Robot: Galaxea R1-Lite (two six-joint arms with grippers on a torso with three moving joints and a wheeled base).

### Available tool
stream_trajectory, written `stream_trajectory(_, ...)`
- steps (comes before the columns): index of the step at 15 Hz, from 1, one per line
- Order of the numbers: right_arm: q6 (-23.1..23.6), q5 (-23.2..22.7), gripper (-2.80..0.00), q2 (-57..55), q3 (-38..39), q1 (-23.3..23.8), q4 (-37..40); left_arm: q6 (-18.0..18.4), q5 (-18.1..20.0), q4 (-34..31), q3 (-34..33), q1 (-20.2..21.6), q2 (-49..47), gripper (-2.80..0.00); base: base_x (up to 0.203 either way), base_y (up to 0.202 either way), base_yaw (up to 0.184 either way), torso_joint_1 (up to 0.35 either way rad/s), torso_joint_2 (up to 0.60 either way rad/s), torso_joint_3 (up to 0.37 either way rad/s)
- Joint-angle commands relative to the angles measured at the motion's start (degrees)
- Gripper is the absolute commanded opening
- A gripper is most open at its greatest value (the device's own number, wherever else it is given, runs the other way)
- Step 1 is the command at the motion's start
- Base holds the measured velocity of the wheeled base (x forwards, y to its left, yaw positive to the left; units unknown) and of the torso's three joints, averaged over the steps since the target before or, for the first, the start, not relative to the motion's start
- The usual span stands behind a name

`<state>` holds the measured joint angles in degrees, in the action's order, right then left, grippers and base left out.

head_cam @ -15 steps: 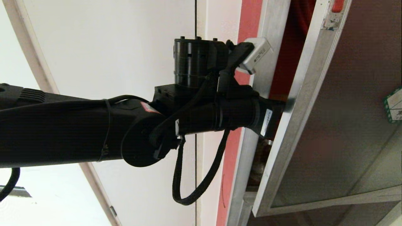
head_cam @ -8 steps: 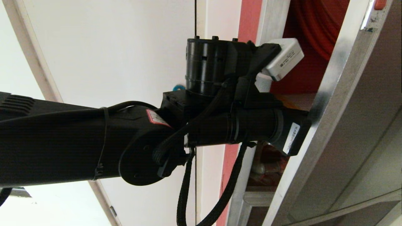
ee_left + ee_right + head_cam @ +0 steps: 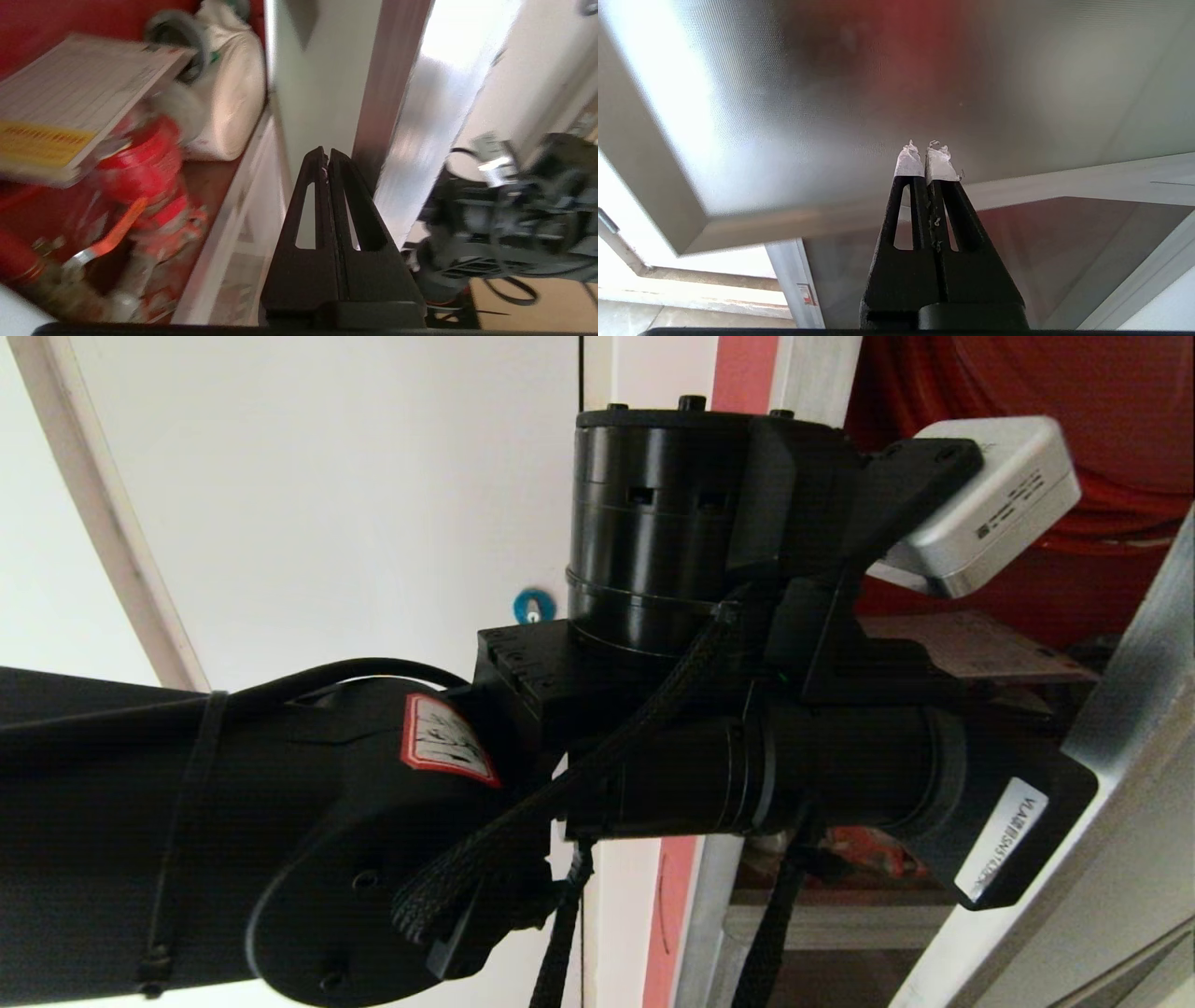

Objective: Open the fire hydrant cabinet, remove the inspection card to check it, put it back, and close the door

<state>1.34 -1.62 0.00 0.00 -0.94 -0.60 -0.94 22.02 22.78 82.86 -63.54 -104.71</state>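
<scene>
Left arm stretched level across the head view from the left edge, wrist bent, its end pressed up to the silver edge of the door [image 3: 1134, 756], which stands swung out from the fire hydrant cabinet [image 3: 812, 373]. Left gripper [image 3: 328, 156] hidden behind the wrist in the head view; seen from the wrist, fingers [image 3: 317, 186] pressed flat together, holding nothing, tips just at the door's metal edge. Grey camera box [image 3: 990, 504] bolted above the wrist, lettering on it too small to read. White label [image 3: 1004, 840] near the arm's end with dark print, only partly legible. Red-bordered sticker [image 3: 448, 742] on the elbow joint, text unreadable. Inspection card [image 3: 74, 107] lying tilted on the red valve [image 3: 145, 177] inside the cabinet, gridded face up, yellow band with blurred orange print along one edge; in the head view only a sliver visible past the wrist. White bundle [image 3: 229, 93] behind the valve, blurred. Small blue round lock [image 3: 533, 606] on the white wall panel [image 3: 327, 476], just clear of the arm. Right gripper [image 3: 927, 158] closed and empty, white-taped tips pointing at the frosted glass of the cabinet door, arm itself outside the head view.
</scene>
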Motion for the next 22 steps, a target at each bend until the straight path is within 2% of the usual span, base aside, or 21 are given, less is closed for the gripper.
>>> stream_trajectory(1,0.07,-0.05,-2.80,-0.09,0.26,-0.03,-0.02,-0.03,-0.01,0.16,-0.22,-2.04,1.27,-2.80,0.000,0.000,0.000,0.000,0.00,0.000)
stream_trajectory(11,0.07,-0.05,-2.80,-0.09,0.26,-0.03,-0.02,-0.12,-0.28,0.10,-0.59,-7.48,1.98,-2.80,0.000,0.000,0.000,0.000,0.00,0.000)
stream_trajectory(13,0.07,-0.05,-2.80,-0.09,0.26,-0.03,-0.02,-0.06,-1.75,0.16,-0.43,-8.60,2.22,-2.80,0.000,0.000,0.000,0.000,0.00,0.000)
stream_trajectory(22,0.05,-0.05,-2.80,-0.09,0.26,-0.03,-0.02,-0.03,-2.24,0.16,-0.42,-9.68,2.75,-2.80,0.000,0.000,0.000,0.000,0.00,0.000)
